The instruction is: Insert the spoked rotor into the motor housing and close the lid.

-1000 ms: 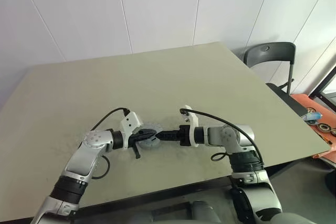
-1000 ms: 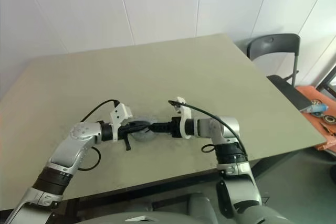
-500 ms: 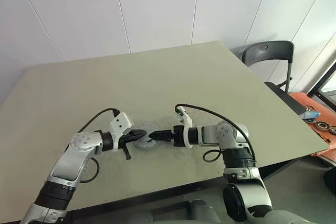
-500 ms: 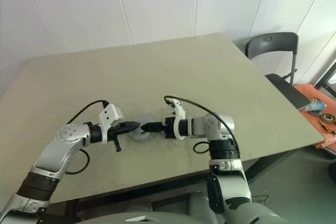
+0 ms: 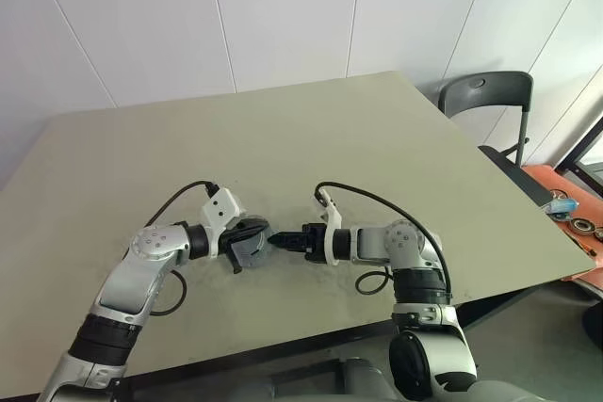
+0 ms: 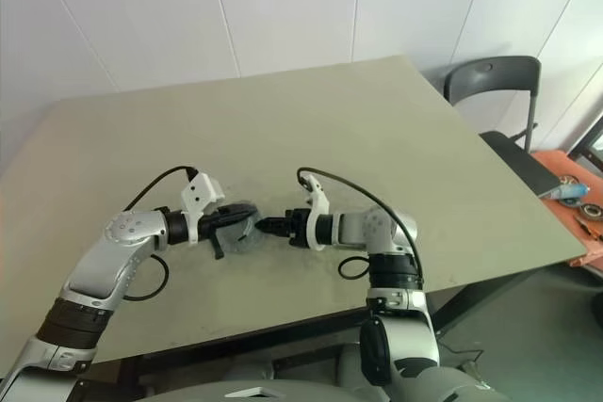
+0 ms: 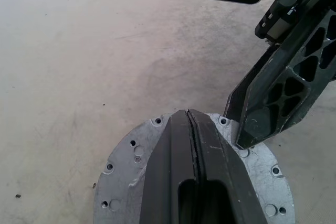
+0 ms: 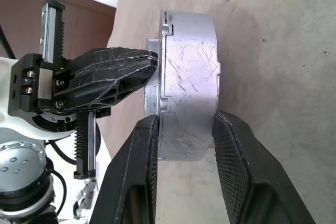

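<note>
- Motor housing (image 8: 186, 85): you are looking at a round silver assembly with a flat flange, held clear of the table (image 5: 377, 138) between the two grippers, near the table's front edge. Whether the rotor is inside cannot be told.
- Left gripper (image 7: 191, 129): its two black fingers are pressing tightly together, with no gap, and are lying across the flange face of the housing.
- Right gripper (image 8: 184, 129): its fingers are standing partly apart, one on each flat side of the housing's body, straddling its rim. The pads are already touching the metal.
- Relation: the grippers are meeting tip to tip from opposite sides, with the housing between them.
- Surroundings: a dark chair (image 5: 485, 101) is standing beyond the table's right corner.
</note>
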Controlling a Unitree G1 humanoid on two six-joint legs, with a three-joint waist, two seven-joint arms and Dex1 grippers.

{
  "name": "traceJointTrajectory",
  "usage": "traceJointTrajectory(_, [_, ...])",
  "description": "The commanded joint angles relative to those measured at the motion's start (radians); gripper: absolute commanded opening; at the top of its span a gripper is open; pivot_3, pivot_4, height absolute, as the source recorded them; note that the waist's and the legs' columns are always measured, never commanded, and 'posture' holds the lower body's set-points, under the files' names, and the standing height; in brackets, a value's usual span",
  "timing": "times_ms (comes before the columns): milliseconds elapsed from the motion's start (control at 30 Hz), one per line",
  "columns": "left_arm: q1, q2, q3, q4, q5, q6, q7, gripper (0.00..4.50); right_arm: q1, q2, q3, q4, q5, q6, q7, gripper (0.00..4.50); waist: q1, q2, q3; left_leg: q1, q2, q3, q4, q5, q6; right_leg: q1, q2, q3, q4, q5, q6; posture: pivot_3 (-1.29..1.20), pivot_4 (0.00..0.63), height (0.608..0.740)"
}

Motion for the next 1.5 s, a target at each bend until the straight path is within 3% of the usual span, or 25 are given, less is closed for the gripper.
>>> traceJointTrajectory(33, [-0.008,-0.008,-0.011,0.054,0.026,-0.030,0.007,0.00,-0.023,0.017,-0.002,-0.020,0.036,-0.027,-0.004,1.20,0.001,0.000,0.000,0.000,0.000,0.000,0.000,0.000,0.000,0.000,0.000,0.000,0.000,0.000,0.000,0.00,0.000,0.740])
traceJointTrajectory(400, [-0.072,-0.148,0.139,0.178,-0.065,-0.092,0.123,0.00,-0.020,0.017,-0.007,0.000,0.058,-0.046,-0.011,1.19,-0.001,0.000,0.000,-0.001,0.000,0.001,0.001,0.000,-0.001,-0.001,0.000,0.000,0.001,0.001,-0.001,0.00,0.000,0.740])
traceJointTrajectory(767, [-0.023,-0.262,0.213,0.263,-0.184,-0.144,0.091,0.00,-0.073,0.104,-0.247,0.066,0.168,-0.099,-0.097,1.19,0.004,-0.001,-0.001,-0.002,-0.002,0.001,0.002,0.001,-0.001,-0.001,-0.001,0.000,0.001,0.002,-0.002,0.00,0.000,0.740])
traceJointTrajectory(933, [-0.005,-0.318,0.257,0.192,-0.255,-0.101,0.154,0.00,-0.077,0.114,-0.275,0.075,0.199,-0.138,-0.134,1.19,-0.003,-0.001,-0.001,-0.002,-0.002,0.001,0.002,0.001,-0.001,-0.001,-0.001,0.000,0.000,0.002,-0.002,0.00,0.000,0.740])
traceJointTrajectory(1033, [-0.090,-0.331,0.292,0.262,-0.263,-0.111,0.196,0.00,-0.082,0.121,-0.293,0.086,0.221,-0.173,-0.159,1.19,0.000,-0.001,-0.001,-0.002,-0.002,0.001,0.002,0.001,-0.001,-0.001,-0.001,0.000,0.001,0.002,-0.002,0.00,0.000,0.740])
traceJointTrajectory(1200, [-0.258,-0.313,0.358,0.499,-0.286,-0.135,0.167,1.59,-0.097,0.130,-0.327,0.112,0.285,-0.241,-0.187,1.19,0.000,-0.001,-0.001,-0.002,-0.002,0.000,0.010,0.001,-0.001,0.002,0.000,-0.001,0.002,0.004,-0.002,0.00,0.000,0.740])
traceJointTrajectory(1500, [-0.196,-0.339,0.398,0.436,-0.373,-0.079,0.138,4.48,-0.089,0.129,-0.326,0.101,0.409,-0.281,-0.207,1.19,-0.023,-0.001,-0.001,-0.003,-0.003,0.000,0.014,0.000,0.000,0.003,-0.001,0.002,0.001,0.006,0.000,0.00,0.000,0.740])
